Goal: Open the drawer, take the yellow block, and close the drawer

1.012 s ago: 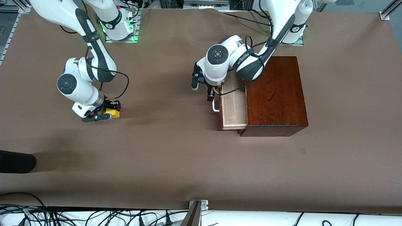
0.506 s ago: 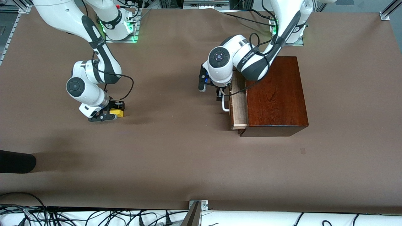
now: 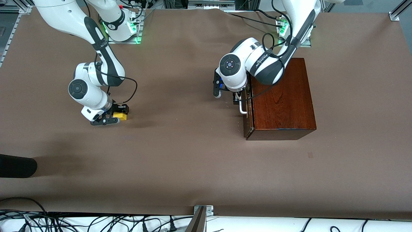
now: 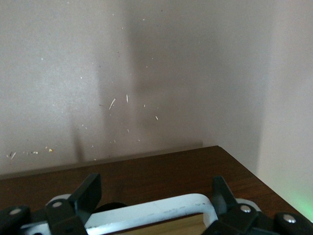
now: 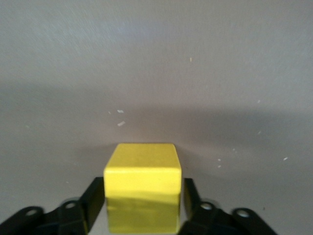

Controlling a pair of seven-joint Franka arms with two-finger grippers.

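Upper middle, we find the drawer (image 3: 248, 112) nearly shut, left gripper (image 3: 227, 98) fingers apart astride its handle (image 3: 242, 108). Right gripper (image 3: 113, 115) flanks the yellow block (image 5: 142, 191) on the bench (image 3: 180, 154); its grip we cannot tell.

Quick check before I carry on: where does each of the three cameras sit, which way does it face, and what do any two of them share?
Front view: high across the table, facing the robots; both arms show, over the brown table.
Left wrist view: on the left arm, looking past the left gripper at the drawer handle.
Right wrist view: on the right arm, looking down at the yellow block between the right gripper fingers.
Shared: front and right wrist views both show the yellow block; front and left wrist views share the drawer.
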